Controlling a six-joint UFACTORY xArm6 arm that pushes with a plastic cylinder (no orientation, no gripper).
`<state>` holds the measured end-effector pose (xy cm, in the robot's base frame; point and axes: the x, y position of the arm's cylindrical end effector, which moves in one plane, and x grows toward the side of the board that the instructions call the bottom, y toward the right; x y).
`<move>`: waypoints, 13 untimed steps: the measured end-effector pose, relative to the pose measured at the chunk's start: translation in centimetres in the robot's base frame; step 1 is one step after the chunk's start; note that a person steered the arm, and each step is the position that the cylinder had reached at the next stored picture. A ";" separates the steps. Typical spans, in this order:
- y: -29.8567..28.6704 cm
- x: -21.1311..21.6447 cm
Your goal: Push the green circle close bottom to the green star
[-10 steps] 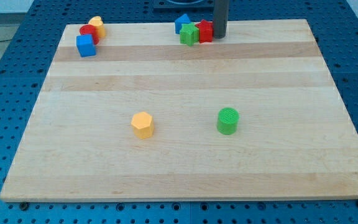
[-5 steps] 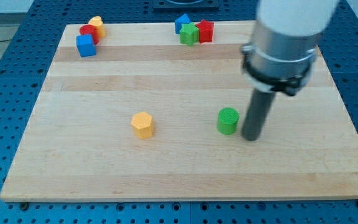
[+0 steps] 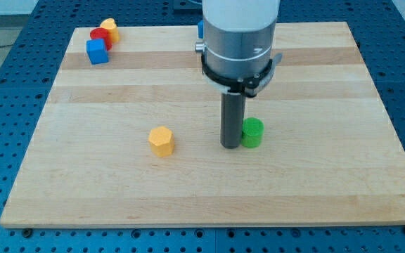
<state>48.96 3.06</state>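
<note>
The green circle (image 3: pixel 252 132) stands on the wooden board (image 3: pixel 329 84), right of the middle. My tip (image 3: pixel 230 145) rests on the board right against the circle's left side, touching it or nearly so. The arm's white and grey body (image 3: pixel 238 35) rises above it and hides the green star at the view's top centre. Only a sliver of a blue block (image 3: pixel 200 29) shows there beside the arm.
A yellow hexagon block (image 3: pixel 161 140) sits left of my tip. At the view's top left a blue cube (image 3: pixel 97 50), a red block (image 3: pixel 100 36) and a yellow block (image 3: pixel 109 28) are clustered near the board's edge.
My tip has moved from the circle's right side to its left side. The green circle sits slightly further up and left than before. The arm now covers the top-centre cluster.
</note>
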 end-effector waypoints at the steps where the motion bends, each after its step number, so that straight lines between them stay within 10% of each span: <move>1: 1.0 -2.0; 4: 7.8 3.6; 7: 6.1 -6.6; 10: 0.3 -4.4; 13: 1.8 -13.2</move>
<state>35.79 4.88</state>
